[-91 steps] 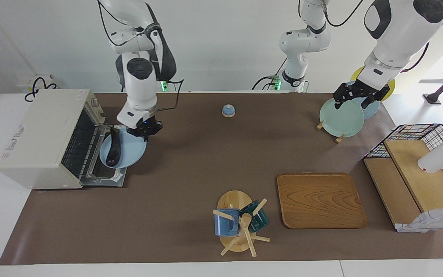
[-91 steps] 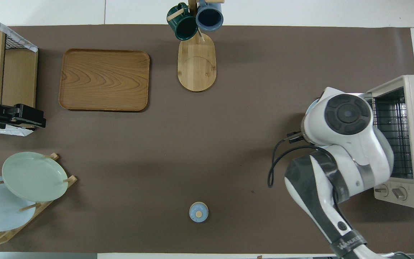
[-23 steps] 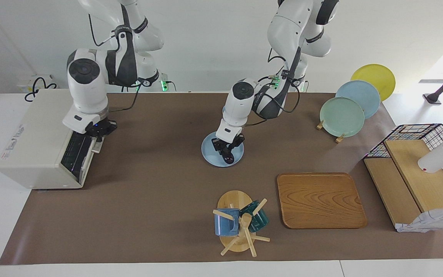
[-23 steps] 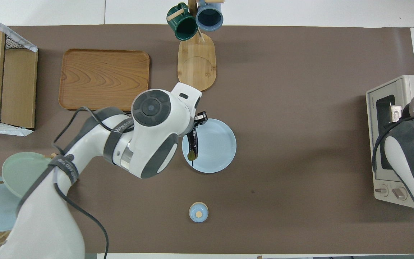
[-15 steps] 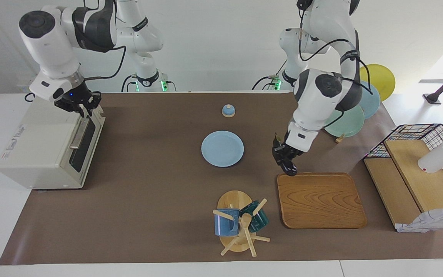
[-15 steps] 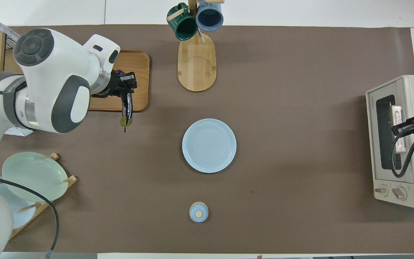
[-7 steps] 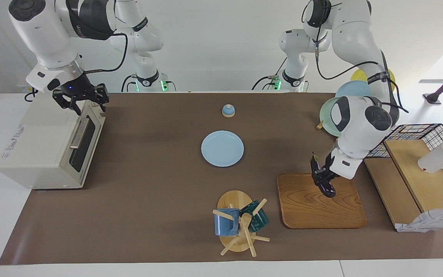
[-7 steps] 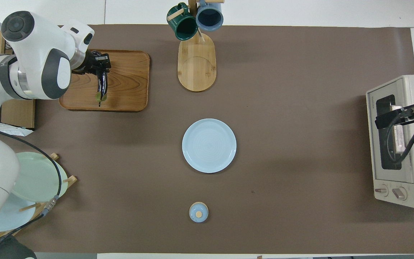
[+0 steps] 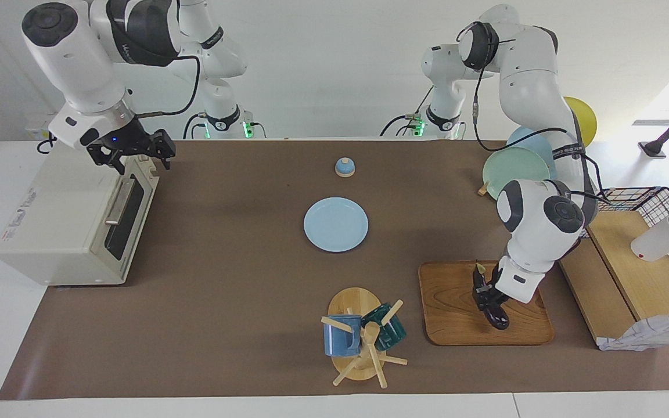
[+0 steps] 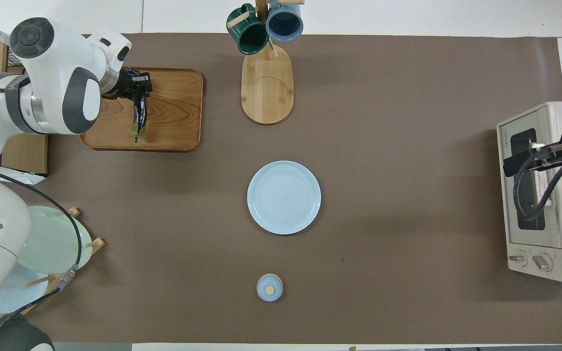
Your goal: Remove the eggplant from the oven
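The slim dark eggplant (image 9: pixel 490 305) is held over a wooden tray (image 9: pixel 456 325). The cream oven (image 9: pixel 58 217), door shut, sits at the right arm's end.

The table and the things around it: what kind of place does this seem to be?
Probably a robotics lab staged as a mock kitchen: a toaster oven, a mug tree and a plate rack stand on a brown mat, and two arms work between them against bare white walls.

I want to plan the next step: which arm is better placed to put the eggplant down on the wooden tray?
Left: its gripper already holds the eggplant over the wooden tray. The right gripper waits over the shut oven.
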You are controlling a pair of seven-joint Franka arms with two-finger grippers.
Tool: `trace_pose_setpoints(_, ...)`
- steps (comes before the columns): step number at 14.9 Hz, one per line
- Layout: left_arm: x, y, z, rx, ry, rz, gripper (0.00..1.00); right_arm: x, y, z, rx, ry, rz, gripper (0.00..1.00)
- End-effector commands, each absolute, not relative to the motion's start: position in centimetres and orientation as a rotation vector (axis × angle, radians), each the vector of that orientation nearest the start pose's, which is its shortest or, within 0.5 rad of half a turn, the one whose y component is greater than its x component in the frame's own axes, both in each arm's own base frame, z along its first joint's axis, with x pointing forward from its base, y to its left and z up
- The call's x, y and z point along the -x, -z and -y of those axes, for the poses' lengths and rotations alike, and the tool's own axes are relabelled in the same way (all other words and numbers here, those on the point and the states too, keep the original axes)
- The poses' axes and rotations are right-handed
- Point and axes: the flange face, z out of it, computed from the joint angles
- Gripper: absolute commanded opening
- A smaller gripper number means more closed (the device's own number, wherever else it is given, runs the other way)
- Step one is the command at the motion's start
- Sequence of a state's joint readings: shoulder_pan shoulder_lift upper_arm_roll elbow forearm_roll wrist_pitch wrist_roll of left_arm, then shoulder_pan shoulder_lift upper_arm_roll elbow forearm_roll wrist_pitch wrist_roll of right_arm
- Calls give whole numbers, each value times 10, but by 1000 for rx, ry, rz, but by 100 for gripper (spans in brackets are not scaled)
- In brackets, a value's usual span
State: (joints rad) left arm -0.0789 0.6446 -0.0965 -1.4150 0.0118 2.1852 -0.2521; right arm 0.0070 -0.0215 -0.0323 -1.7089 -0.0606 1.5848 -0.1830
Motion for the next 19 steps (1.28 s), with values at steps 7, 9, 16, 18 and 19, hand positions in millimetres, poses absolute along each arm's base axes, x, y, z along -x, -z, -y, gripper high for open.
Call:
trace_pose_setpoints(7,-708,-417,91,3180,161,161,100,-541,-584,25,3168,-151,208,100)
trace_pose_setpoints(9,-693,-454,89,3173,143,175,100,-541,-585,26,3163,-145,202,100)
trace_pose_setpoints(16,-619,-575,68,3128,16,192,100,-542,-585,27,3163,-130,200,100)
trace_pose_setpoints(18,-583,-596,67,3113,-29,183,100,-544,-587,28,3166,-101,198,100)
trace_pose_setpoints(19,-569,-597,71,3108,-42,173,100,-544,-587,27,3166,-103,201,100)
